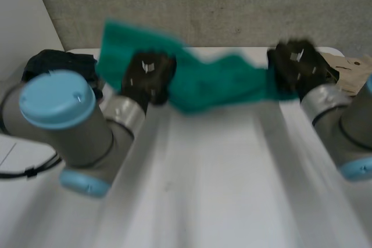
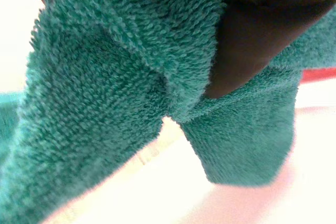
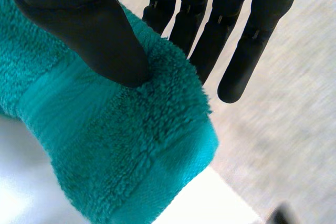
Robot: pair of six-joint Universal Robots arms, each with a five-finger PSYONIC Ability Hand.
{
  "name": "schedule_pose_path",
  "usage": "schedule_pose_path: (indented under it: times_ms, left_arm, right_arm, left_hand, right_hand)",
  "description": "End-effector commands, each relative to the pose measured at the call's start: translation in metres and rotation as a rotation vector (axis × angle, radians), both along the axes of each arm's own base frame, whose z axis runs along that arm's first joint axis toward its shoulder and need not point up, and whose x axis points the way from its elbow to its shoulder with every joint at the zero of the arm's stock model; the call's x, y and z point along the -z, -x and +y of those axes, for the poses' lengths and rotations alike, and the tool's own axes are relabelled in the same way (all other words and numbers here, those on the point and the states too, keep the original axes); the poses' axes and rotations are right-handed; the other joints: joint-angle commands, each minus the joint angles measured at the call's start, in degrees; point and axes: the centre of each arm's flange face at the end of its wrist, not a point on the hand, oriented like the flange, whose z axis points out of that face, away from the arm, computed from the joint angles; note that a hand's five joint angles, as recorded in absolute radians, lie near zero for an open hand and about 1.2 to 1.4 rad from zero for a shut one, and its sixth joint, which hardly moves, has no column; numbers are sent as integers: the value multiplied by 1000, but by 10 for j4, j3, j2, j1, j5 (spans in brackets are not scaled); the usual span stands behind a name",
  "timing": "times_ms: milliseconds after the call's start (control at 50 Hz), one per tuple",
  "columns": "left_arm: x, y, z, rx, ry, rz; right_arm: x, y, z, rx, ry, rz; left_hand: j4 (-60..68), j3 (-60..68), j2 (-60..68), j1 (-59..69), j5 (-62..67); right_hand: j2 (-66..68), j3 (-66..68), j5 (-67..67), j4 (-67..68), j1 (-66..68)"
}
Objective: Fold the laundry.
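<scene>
A teal terry towel [image 1: 215,85] hangs stretched between my two hands above the far part of the white table [image 1: 203,178], sagging in the middle. My left hand [image 1: 148,76] holds the towel's left end; in the left wrist view its thumb [image 2: 247,51] presses into the bunched pile of the towel [image 2: 115,93]. My right hand [image 1: 297,65] holds the right end. In the right wrist view its thumb [image 3: 100,40] pinches the towel's hemmed edge [image 3: 121,145] against the straight fingers [image 3: 247,51].
A dark garment pile [image 1: 55,62] lies at the table's far left behind my left arm. A tan cloth [image 1: 351,71] lies at the far right beside my right arm. A grey wall [image 1: 232,4] stands close behind the table.
</scene>
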Motion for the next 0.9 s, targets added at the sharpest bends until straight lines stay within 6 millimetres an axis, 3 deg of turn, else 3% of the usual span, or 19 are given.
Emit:
schedule_pose_path:
  times_ms: [20,60,120,220,280,340,380,460,680,900]
  left_arm:
    - [53,-11,47,47,-183,-131]
    - [58,-12,58,63,-210,-153]
    - [46,-18,72,75,-223,-165]
    - [18,-29,81,64,-202,-146]
    - [6,-34,77,44,-181,-122]
    - [-2,-51,55,-35,-171,-99]
    - [-2,-69,34,-110,-179,-94]
    - [11,-95,18,-207,-262,-106]
    - [50,-119,15,-234,-538,-52]
    - [86,-118,9,-225,-636,-93]
  right_arm:
    - [63,8,26,-20,-197,245]
    - [69,11,33,-27,-222,299]
    - [73,13,38,-33,-245,334]
    - [76,19,38,-19,-263,338]
    - [75,25,34,-3,-268,330]
    - [75,26,33,2,-269,327]
    - [75,27,33,2,-270,327]
    - [76,26,35,0,-274,329]
    - [76,26,34,0,-275,328]
    - [79,27,37,1,-285,332]
  left_hand:
    - [85,91,86,124,109]
    - [45,51,46,84,68]
    - [-39,-33,-38,0,-16]
    - [-495,-488,-494,-455,-471]
    - [-511,-504,-510,-471,-487]
    - [-517,-511,-516,-478,-494]
    - [-511,-505,-510,-471,-487]
    - [-464,-458,-463,-424,-440]
    - [-341,-335,-340,-301,-317]
    - [-306,-299,-304,-266,-282]
  right_hand:
    - [126,120,120,114,153]
    - [126,120,120,114,153]
    - [126,120,120,114,153]
    - [126,120,120,114,153]
    - [126,120,120,114,153]
    - [126,120,120,114,153]
    - [126,120,120,114,153]
    - [126,120,120,114,153]
    - [126,120,120,114,153]
    - [126,120,120,114,153]
